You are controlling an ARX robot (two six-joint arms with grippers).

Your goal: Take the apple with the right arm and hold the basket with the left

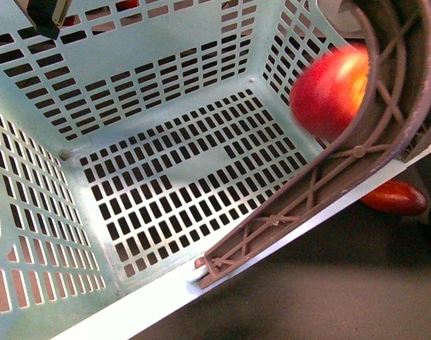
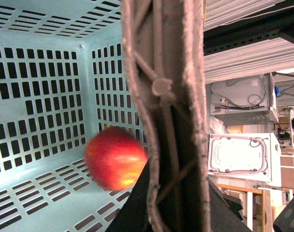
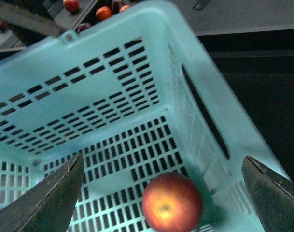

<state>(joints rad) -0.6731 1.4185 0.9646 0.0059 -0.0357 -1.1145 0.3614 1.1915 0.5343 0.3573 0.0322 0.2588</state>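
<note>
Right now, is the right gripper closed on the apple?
No, the right gripper stands wide open, and the apple is free below it inside the basket.

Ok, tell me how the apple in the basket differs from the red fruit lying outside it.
The apple is round; the red fruit is elongated. The apple shows yellowish patches, while the red fruit is a more even red-orange. The apple is inside the basket and looks blurred; the red fruit lies sharp on the dark surface outside the basket. Both are red and smooth-skinned.
</note>
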